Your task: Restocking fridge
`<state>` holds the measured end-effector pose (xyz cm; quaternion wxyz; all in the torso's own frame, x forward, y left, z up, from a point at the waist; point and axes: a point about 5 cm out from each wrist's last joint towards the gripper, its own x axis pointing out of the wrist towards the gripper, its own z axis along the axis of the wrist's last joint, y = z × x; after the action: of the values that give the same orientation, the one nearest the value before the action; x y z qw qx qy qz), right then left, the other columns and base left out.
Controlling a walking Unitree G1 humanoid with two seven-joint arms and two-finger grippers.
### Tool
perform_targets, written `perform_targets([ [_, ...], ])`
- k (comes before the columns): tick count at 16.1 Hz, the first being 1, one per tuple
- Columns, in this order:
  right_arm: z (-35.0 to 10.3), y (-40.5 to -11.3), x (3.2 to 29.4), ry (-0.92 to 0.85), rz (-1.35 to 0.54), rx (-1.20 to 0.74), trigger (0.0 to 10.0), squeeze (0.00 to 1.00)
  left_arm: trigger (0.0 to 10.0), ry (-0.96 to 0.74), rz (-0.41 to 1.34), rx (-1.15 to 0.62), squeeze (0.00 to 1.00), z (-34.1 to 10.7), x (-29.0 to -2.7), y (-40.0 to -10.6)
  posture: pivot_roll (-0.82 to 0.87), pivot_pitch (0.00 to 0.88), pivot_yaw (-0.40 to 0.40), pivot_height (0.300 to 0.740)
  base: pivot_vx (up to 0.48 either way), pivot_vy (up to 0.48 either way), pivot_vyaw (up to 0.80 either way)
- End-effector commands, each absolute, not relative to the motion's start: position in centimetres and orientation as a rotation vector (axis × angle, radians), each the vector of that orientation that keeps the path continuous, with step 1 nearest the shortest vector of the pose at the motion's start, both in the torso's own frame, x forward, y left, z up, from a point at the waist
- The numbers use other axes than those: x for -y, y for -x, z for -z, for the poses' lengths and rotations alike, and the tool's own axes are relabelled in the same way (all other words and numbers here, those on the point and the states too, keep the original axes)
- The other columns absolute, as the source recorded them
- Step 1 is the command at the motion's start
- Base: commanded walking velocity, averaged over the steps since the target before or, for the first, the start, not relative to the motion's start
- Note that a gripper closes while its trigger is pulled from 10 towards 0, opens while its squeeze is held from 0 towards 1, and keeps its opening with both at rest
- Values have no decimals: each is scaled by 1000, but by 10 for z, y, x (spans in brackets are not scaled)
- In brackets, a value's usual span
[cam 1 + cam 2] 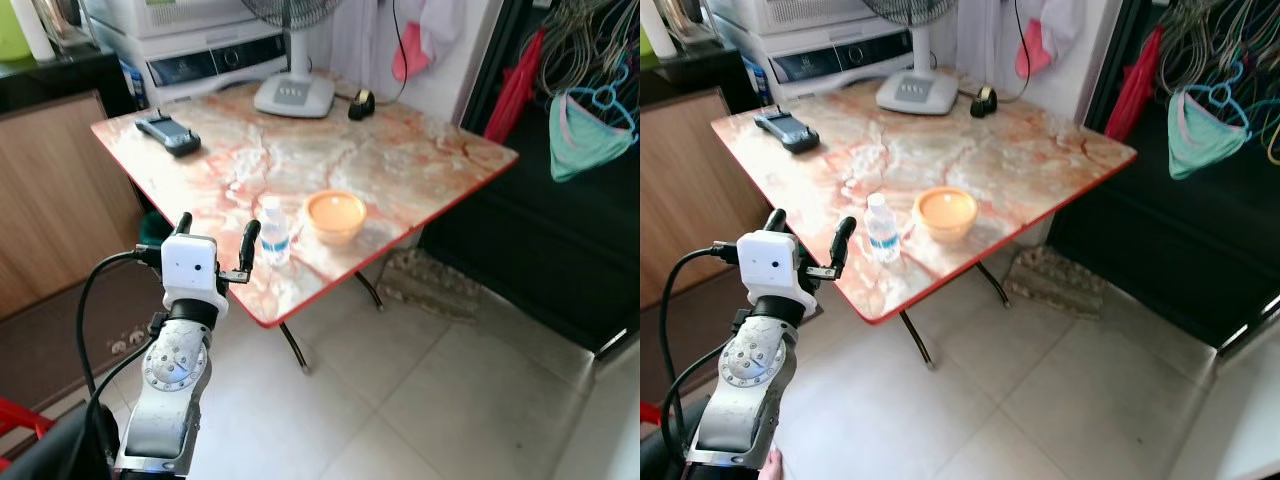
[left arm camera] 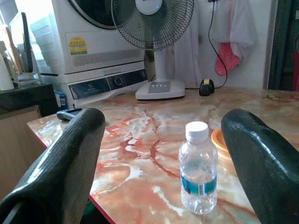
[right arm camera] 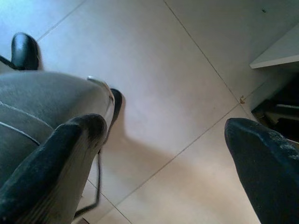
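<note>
While the water bottle (image 1: 274, 231) stands untouched near the table (image 1: 400, 150) edge beside an orange bowl (image 1: 335, 215), restocking has barely begun. The left hand (image 1: 214, 240) hovers just short, fingers wide apart and empty. The right hand (image 3: 163, 154) hangs idle, also spread and empty.

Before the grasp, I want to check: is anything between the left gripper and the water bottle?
No. Between the open left gripper and the water bottle is only bare table, seen in the eye views.

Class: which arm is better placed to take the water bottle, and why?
Left. Its tool is open, raised at the table edge, facing the bottle. The right tool hangs toward the floor.
</note>
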<state>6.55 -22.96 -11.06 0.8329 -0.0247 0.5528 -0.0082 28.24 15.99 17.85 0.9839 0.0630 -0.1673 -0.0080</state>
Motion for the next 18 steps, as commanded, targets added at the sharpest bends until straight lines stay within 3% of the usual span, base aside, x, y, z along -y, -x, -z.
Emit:
perform_targets([
  [1,111,-63,232,34,46,-1185,10000,0,10000,-126,8,364,0,-187,-159,-281,160,0,-43,740,270,0,0],
  [3,110,-65,232,81,-9,-1172,10000,0,10000,-124,41,362,0,-186,-152,-282,147,0,-48,740,272,0,0],
  [5,110,-62,232,-54,96,-1153,10000,0,10000,-125,40,357,0,-184,-151,-281,144,0,-56,740,274,0,0],
  [8,110,-57,237,-97,238,-1138,10000,0,10000,-122,30,351,0,-183,-151,-280,153,0,-57,740,277,0,0],
  [15,111,-60,235,-106,206,-1138,10000,0,10000,-126,16,363,0,-187,-151,-281,159,0,-57,740,284,0,0],
  [18,110,-61,234,-106,197,-1137,10000,0,10000,-124,5,362,0,-188,-151,-281,165,0,-58,740,286,0,679],
])
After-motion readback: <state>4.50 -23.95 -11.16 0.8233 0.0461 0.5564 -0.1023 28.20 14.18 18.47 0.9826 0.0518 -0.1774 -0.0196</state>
